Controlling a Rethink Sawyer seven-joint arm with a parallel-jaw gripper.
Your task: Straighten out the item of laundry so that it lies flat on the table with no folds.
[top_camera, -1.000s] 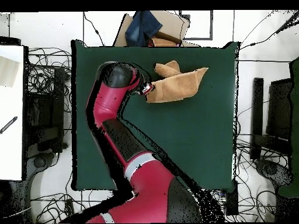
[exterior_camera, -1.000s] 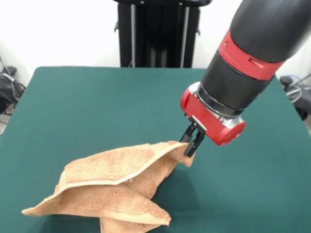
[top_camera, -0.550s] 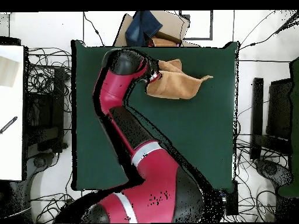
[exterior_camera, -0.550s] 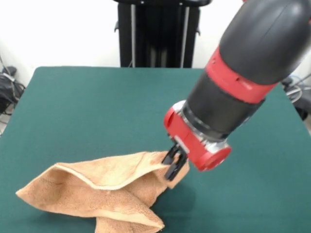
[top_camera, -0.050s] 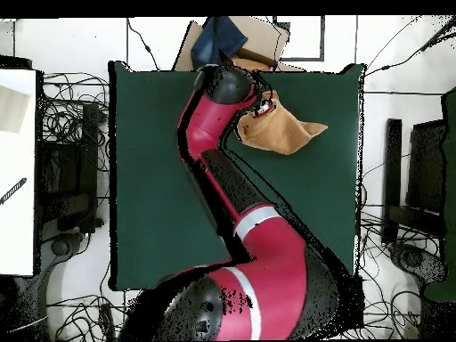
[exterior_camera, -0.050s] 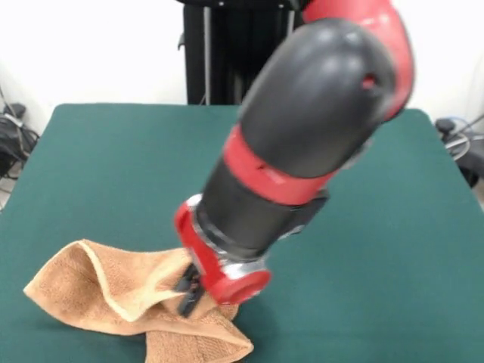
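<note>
The peach-orange towel (exterior_camera, -0.050s: 113, 291) lies crumpled and folded over itself near the front left corner of the green table (exterior_camera, -0.050s: 113, 166). My gripper (exterior_camera, -0.050s: 189, 291) is shut on a raised edge of the towel, which bunches up around its black fingertips. In the overhead view the towel (top_camera, -0.050s: 283, 134) sits near the table's top edge, with the gripper (top_camera, -0.050s: 264, 109) at its upper left corner. The arm's bulky wrist hides part of the cloth.
A cardboard box with blue cloth (top_camera, -0.050s: 233, 43) stands just beyond the table's top edge in the overhead view. Cables and black equipment surround the table. The red arm (top_camera, -0.050s: 223, 178) stretches across the table's middle.
The gripper has carried the held towel edge leftward and toward the front edge in the front view. The towel has bunched up more tightly, folding over itself.
</note>
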